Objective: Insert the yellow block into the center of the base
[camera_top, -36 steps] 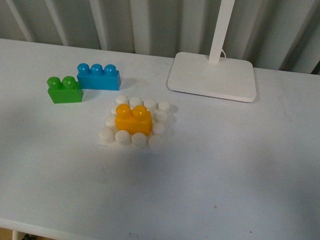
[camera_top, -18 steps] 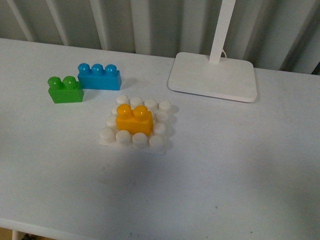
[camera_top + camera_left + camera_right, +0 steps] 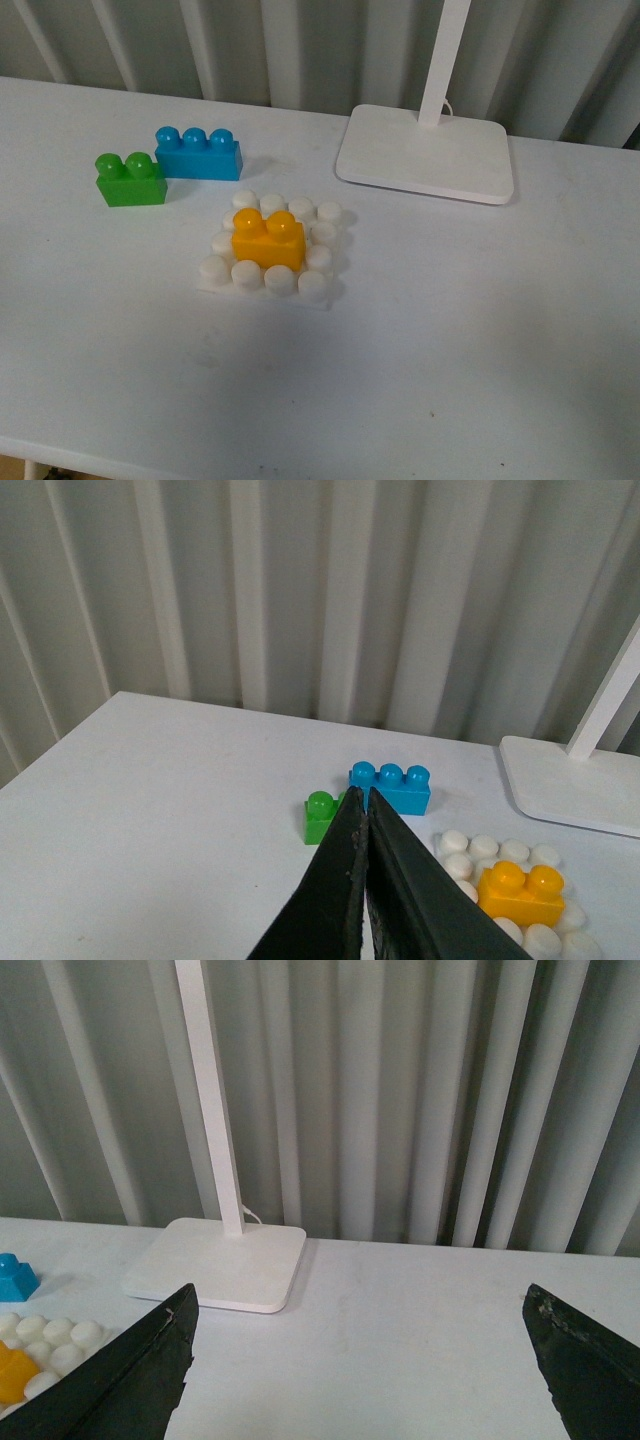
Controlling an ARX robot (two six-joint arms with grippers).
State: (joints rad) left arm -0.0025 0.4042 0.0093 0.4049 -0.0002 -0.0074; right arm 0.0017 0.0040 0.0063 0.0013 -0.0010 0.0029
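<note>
Sitting on the base (image 3: 322,291) centre, the yellow block (image 3: 267,240) looks seated (apparently fully); left gripper (image 3: 366,855) clenched empty, right gripper (image 3: 360,1360) spread wide, so only retreat remains.

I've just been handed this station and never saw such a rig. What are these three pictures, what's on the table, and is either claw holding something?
It is a two-armed robot. One picture looks forward from its body; the others look from each wrist. On the white table the yellow block sits on the middle of the studded base. Behind lie a green brick, a blue brick and a lamp foot. The left gripper is shut and empty; the right gripper is open, holding nothing.
</note>
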